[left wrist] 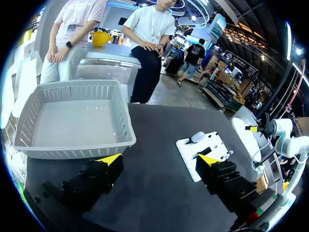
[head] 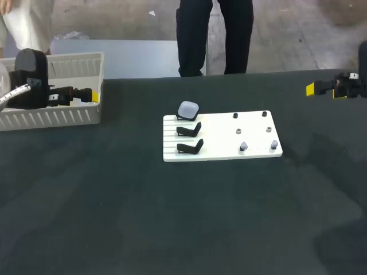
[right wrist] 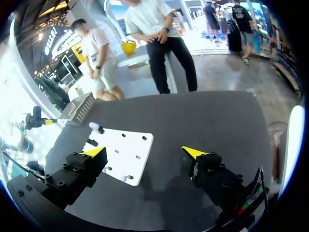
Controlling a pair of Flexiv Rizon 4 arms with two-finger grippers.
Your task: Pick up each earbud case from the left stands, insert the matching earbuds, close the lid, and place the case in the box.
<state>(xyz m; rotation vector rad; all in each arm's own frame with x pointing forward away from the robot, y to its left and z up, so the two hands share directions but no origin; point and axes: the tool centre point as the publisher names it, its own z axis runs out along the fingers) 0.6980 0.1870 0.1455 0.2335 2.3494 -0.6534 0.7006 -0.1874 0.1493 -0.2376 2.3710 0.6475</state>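
You have the white board (head: 229,137) lying flat in the middle of the table (head: 172,217), somewhat nearer the far edge than the near one. Three black stands run down its left side. The grey earbud case (head: 188,109) sits on the farthest stand, lid shut, while the middle stand (head: 189,129) and the nearest stand (head: 190,147) carry nothing. Across the board's right half the earbuds (head: 238,131) stand in three pairs: dark at the far side, grey in the middle, pale nearest you. The white slotted box (head: 57,117) rests at the table's far left corner, well apart from the board, with a broad run of dark table between them. Your left claw (head: 92,95) hangs over the box's right end, just above its rim, and in its own wrist view the fingers are spread wide with nothing between them. Your right claw (head: 312,89) hovers by the table's far right edge, well apart from the board, and its fingers are likewise released and bare. From the board's near edge, dark table stretches to the near edge, and it reaches out to both sides.
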